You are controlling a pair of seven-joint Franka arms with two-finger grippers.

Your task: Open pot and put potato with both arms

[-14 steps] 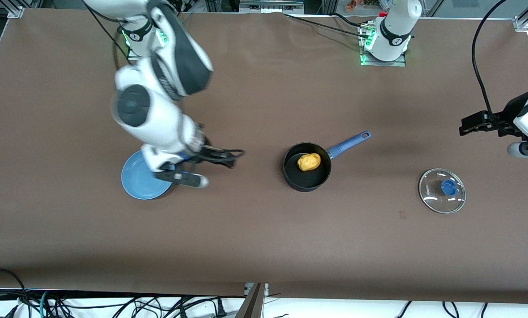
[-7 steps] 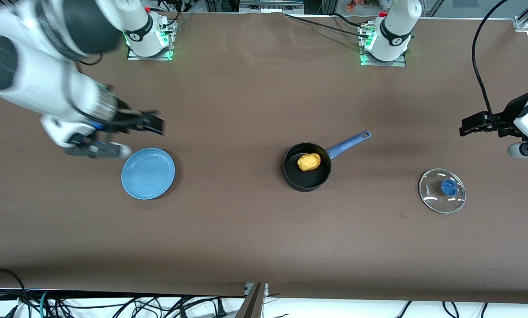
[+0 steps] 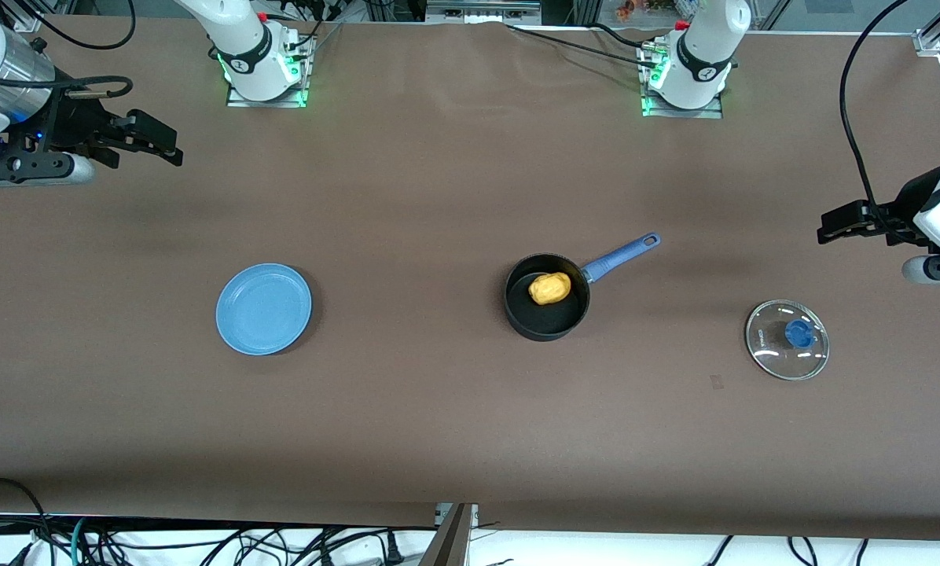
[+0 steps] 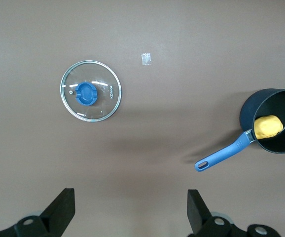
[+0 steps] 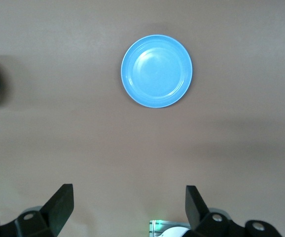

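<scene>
This is a robotics lab, not a kitchen. A wide worktop (image 3: 438,409) covered in plain brown sheet carries two white robot arms, their bases (image 3: 266,75) bolted to metal plates and lit with green lamps. Aluminium frame profiles (image 3: 930,35) stand at the worktop's corners near those bases. Loose black cables (image 3: 203,542) tangle on the floor along the worktop's edge nearest the front camera. The cookware on the worktop is sparse and staged.

Pot (image 3: 547,303) mouth uncovered; lid (image 3: 787,339) well apart.
</scene>
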